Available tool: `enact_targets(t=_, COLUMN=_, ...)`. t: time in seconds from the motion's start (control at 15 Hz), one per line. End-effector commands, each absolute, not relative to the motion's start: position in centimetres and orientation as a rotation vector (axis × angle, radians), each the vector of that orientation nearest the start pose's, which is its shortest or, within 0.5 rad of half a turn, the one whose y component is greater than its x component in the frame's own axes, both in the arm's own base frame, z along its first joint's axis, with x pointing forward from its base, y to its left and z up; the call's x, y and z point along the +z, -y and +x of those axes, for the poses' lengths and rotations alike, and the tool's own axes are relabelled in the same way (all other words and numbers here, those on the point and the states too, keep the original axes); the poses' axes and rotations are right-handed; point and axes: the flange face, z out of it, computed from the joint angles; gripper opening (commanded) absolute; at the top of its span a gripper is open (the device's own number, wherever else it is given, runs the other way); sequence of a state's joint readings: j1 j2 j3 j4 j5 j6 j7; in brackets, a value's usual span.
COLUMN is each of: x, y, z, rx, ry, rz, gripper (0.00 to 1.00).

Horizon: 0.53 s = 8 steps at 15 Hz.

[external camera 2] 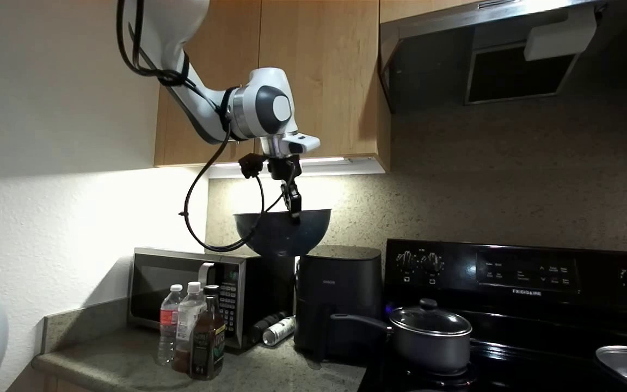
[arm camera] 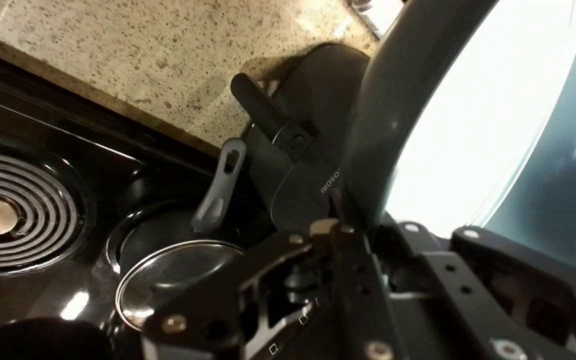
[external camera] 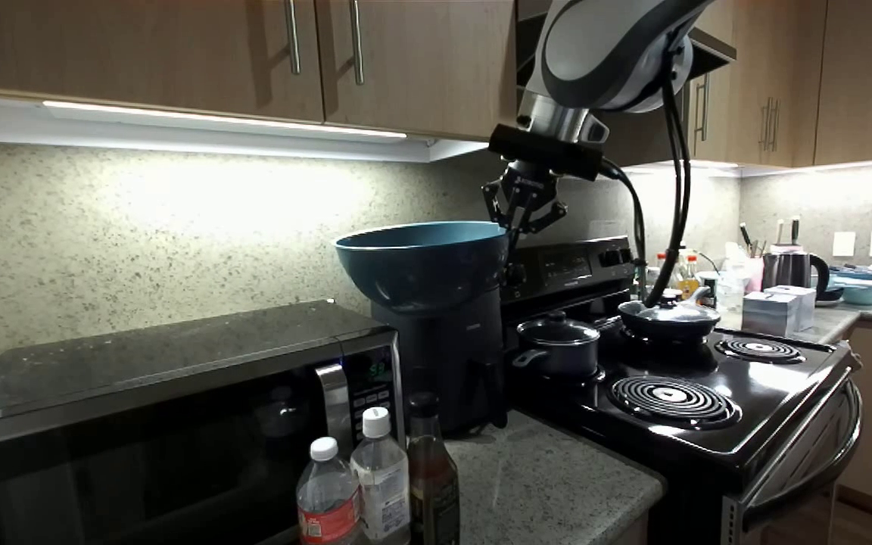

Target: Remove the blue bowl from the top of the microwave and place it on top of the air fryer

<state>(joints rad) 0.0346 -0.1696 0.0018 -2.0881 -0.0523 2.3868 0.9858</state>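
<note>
The fingers [external camera 2: 295, 206] are clamped on the rim of the bowl [external camera: 421, 269], whose side runs between them in the wrist view. They grip its front edge, toward the stove [external camera 2: 526, 267], so nearly all of it lies behind them, toward the back wall [external camera: 216, 250] and the microwave [external camera: 163, 348]; it hangs about level and, being round, has no long axis to line up. The move turns on the fryer [external camera 2: 346, 305]: in an exterior view it stands below the bowl and off to the stove side, and the narrow base seems to be over the gap between fryer and microwave, or at most over the fryer's edge. I cannot tell whether base and fryer touch. My reading is that the bowl must shift stoveward and settle before release; let go here, it would likely tip into the gap. The fryer's top looks flat but a little narrower than the bowl, so some overhang is likely. On the counter [external camera: 549, 477], a white cylinder [external camera 2: 280, 330] lies in that gap and bottles [external camera 2: 207, 343] stand in front of the microwave. A pot [external camera 2: 430, 348] sits just beside the fryer. Overhead, the cupboards [external camera 2: 319, 81] probably limit lift.
</note>
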Motion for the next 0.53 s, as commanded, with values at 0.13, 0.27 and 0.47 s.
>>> enact_targets(t=0.13, x=54.8, y=2.2, z=55.0, rx=-0.721, ry=-1.569, rz=-2.423, gripper=0.07)
enact_targets(t=0.27, x=55.0, y=4.8, z=55.0, rx=-0.755, ry=-1.685, rz=-2.340, gripper=0.08)
enact_targets(t=0.47, x=55.4, y=7.6, z=55.1, rx=-0.823, ry=-1.842, rz=-2.217, gripper=0.07)
